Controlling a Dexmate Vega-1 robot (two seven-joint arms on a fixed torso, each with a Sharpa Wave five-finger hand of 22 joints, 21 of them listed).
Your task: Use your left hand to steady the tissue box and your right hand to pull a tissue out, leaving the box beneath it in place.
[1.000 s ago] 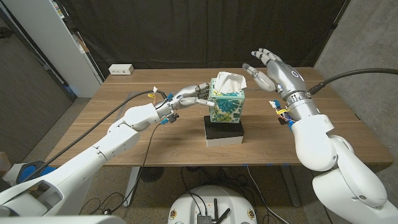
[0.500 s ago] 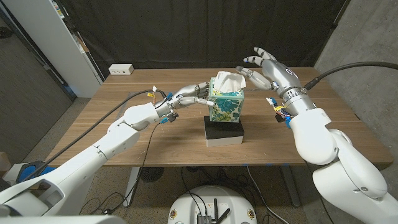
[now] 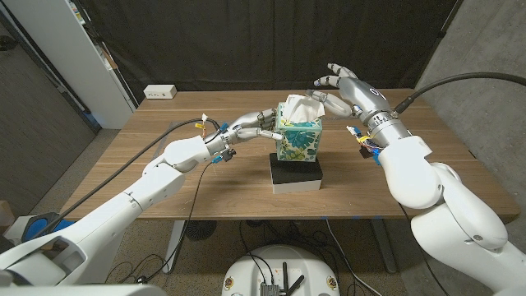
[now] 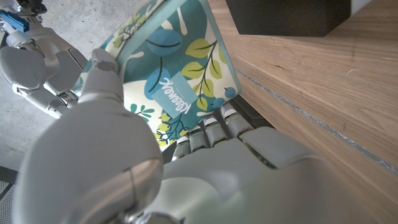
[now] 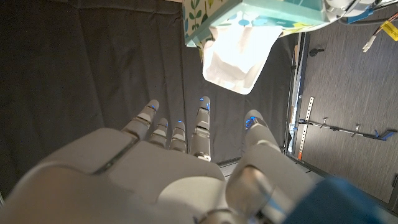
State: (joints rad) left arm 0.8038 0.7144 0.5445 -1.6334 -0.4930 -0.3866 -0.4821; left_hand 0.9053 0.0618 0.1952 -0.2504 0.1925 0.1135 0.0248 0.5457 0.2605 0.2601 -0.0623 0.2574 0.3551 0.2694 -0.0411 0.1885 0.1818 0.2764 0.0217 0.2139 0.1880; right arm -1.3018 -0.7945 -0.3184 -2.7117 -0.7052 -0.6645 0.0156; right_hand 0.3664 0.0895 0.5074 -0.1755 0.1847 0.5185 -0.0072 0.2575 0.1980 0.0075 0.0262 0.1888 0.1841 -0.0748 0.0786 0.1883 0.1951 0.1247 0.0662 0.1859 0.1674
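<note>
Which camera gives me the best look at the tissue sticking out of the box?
The right wrist view: the tissue hangs clear against the dark curtain, beyond the right hand's fingers. The head view shows it small atop the tissue box. The left wrist view shows the box's side.

White power strip (image 3: 160, 92) upper left on wooden table (image 3: 230, 177); white cabinet (image 3: 70, 57) far left; dark curtain (image 3: 246, 41) behind.
</note>
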